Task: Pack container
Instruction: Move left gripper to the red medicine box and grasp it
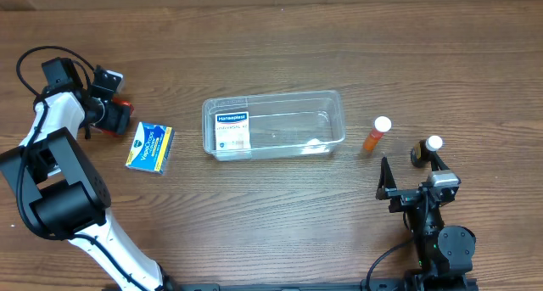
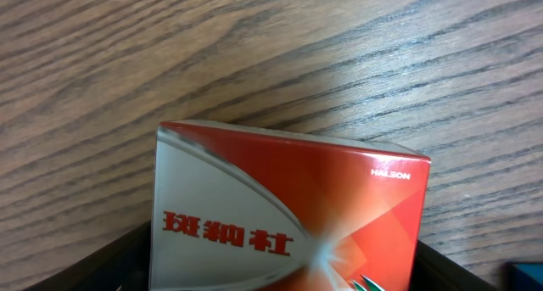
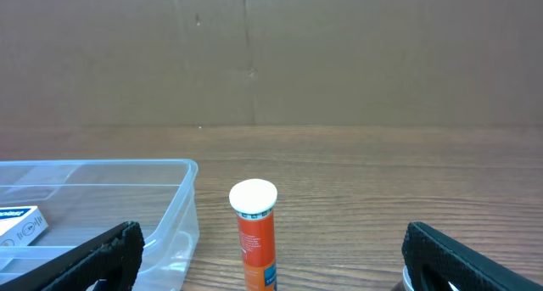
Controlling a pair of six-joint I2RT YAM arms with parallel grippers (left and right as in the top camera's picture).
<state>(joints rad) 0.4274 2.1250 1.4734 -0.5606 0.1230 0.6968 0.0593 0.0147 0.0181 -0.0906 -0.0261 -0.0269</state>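
The clear container (image 1: 335, 113) lies mid-table with a white and blue box (image 1: 232, 131) inside its left end. It also shows in the right wrist view (image 3: 174, 215). My left gripper (image 1: 114, 117) is at the far left, shut on a red and silver box (image 2: 284, 198) that fills the space between its fingers (image 2: 284, 249). My right gripper (image 1: 411, 179) is open and empty. An upright orange tube with a white cap (image 1: 376, 136) stands ahead of it, between its fingers (image 3: 271, 261) in the right wrist view.
A blue and yellow box (image 1: 149, 147) lies flat between the left gripper and the container. A dark bottle with a white cap (image 1: 428, 148) stands just right of the orange tube, close to my right gripper's right finger.
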